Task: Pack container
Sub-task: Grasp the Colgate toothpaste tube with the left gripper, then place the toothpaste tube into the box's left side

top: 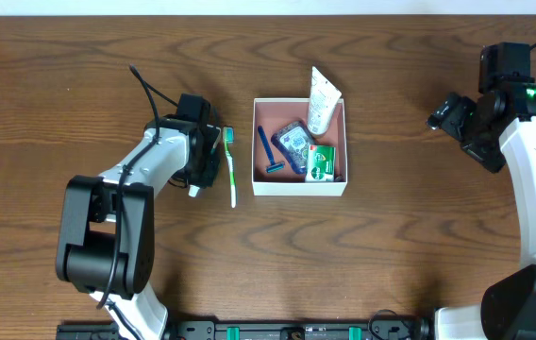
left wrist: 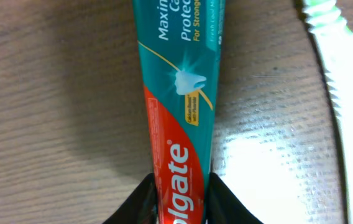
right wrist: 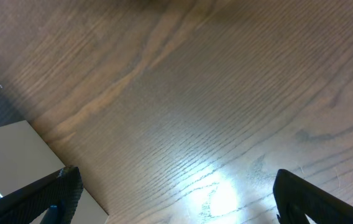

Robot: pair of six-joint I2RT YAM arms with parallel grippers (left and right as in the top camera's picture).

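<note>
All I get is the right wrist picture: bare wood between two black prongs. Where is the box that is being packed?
Observer: The container sits mid-table, between the two arms.
Operator: Anything in it yet?
Observer: Yes: a blue razor, a white tube leaning on the far right corner, a blue-patterned packet and a small green box.
Operator: And the other arm?
Observer: The left gripper is shut on a Colgate toothpaste tube, left of the container.
</note>
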